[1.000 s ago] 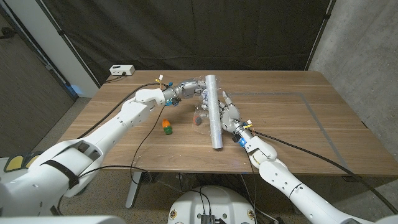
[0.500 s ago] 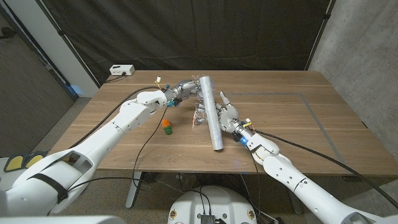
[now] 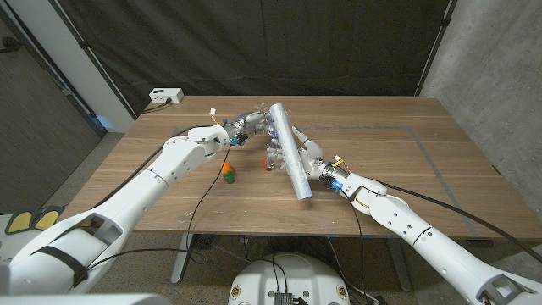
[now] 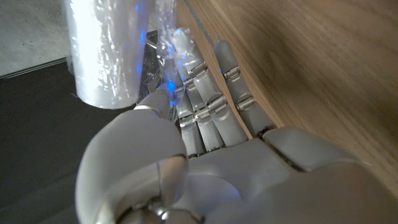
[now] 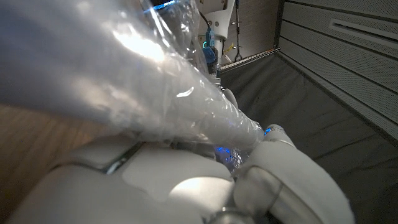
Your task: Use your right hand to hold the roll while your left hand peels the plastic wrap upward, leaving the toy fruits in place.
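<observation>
The silvery roll of plastic wrap is held slantwise above the table's middle. My right hand grips it from the right side near its lower half; in the right wrist view the roll crosses over that hand. At the roll's far end my left hand pinches the loose clear wrap. The left wrist view shows the film between that hand's fingers, beside the roll. An orange and green toy fruit sits left of the roll. A reddish toy lies on the table left of the roll under crumpled film.
A white box with a cable stands at the table's back left corner. Dark curtains hang behind the wooden table. A thin taped outline marks the table's right half.
The roll has swung: its near end moved right and its far end left and up. My right hand kept holding the roll. The left hand kept its pinch.
</observation>
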